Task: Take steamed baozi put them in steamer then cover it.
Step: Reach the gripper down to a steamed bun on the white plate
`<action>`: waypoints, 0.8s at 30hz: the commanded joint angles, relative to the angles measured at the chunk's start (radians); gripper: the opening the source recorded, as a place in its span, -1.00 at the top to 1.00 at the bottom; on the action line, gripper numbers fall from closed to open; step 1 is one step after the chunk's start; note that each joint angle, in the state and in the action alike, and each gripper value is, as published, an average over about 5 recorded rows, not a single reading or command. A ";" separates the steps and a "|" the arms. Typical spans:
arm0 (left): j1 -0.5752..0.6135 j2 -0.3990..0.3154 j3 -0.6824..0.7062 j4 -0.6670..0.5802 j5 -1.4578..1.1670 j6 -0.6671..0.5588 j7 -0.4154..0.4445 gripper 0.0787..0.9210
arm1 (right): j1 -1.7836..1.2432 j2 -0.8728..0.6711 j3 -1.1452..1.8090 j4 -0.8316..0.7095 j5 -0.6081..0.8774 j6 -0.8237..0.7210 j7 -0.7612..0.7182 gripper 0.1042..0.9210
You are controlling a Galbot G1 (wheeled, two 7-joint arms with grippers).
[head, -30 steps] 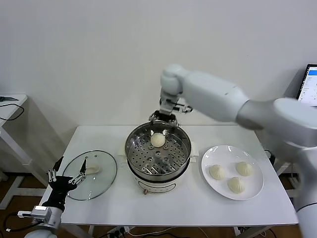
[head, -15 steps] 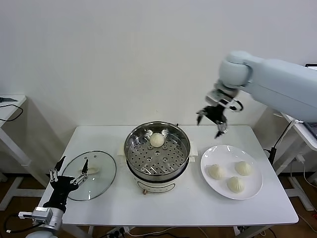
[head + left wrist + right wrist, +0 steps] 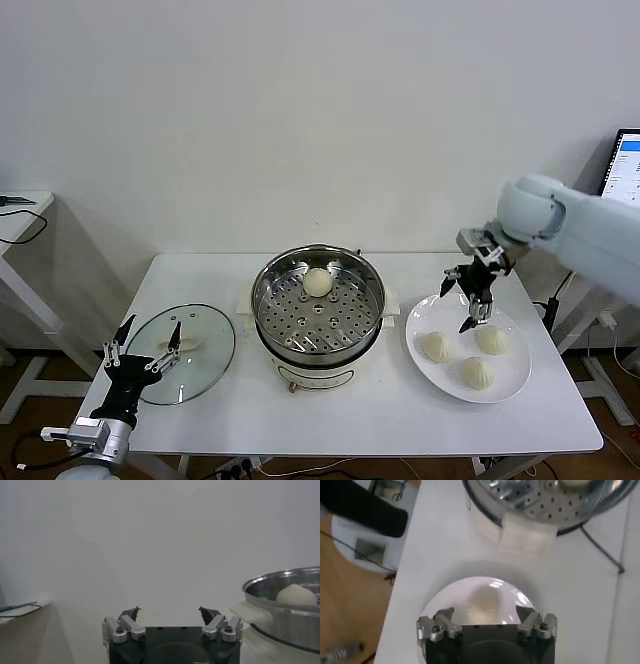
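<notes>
So far one steamed baozi (image 3: 318,282) sits in the steamer (image 3: 318,312) — three wait on the white plate (image 3: 512,384). Right gripper (image 3: 472,297), fingers wide and empty, hangs over them. Left gripper (image 3: 140,350) idle, wide, near the glass cover (image 3: 205,360) — still off.
</notes>
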 commanded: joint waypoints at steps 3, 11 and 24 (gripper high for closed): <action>0.001 -0.002 0.005 0.001 0.003 -0.002 -0.001 -0.77 | -0.227 -0.008 0.151 -0.053 -0.080 -0.046 0.082 -0.76; 0.000 -0.002 0.005 0.005 0.004 -0.002 -0.001 -0.77 | -0.309 0.032 0.207 -0.098 -0.143 -0.034 0.104 -0.76; -0.003 -0.006 0.003 0.016 0.004 -0.005 -0.001 -0.77 | -0.349 0.089 0.236 -0.152 -0.171 -0.024 0.133 -0.76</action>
